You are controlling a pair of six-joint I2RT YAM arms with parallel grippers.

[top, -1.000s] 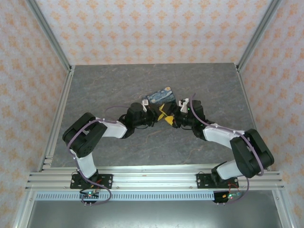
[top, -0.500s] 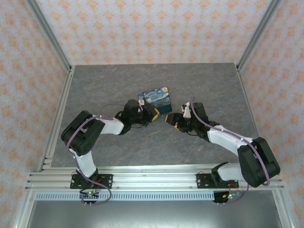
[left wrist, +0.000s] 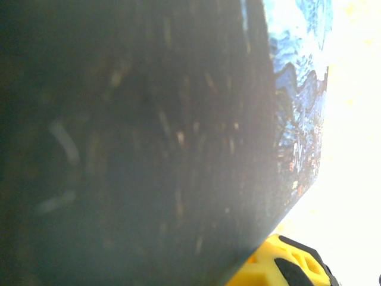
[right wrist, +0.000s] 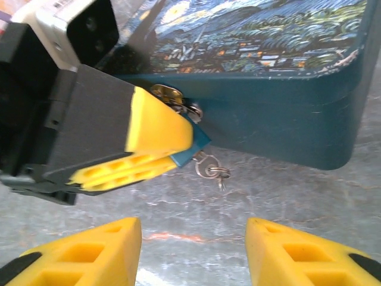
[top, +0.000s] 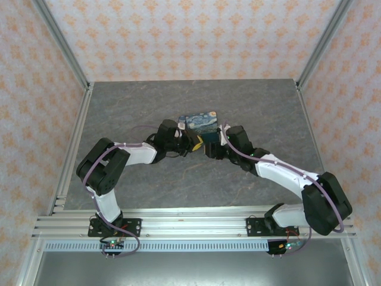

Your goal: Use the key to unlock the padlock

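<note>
1. Right wrist view: your left gripper is clamped tight on the teal padlock. One corner of the padlock pokes out between its yellow fingers.
2. The padlock sits at the metal hasp on the near side of the blue painted tin. A small wire ring dangles beneath it; you cannot tell whether a key is on it.
3. Your right gripper faces the padlock with jaws parted, holding nothing, and grey table shows between them.
4. Top external view: the tin lies mid-table, with the left gripper at its near-left corner and the right gripper just right of it.
</note>
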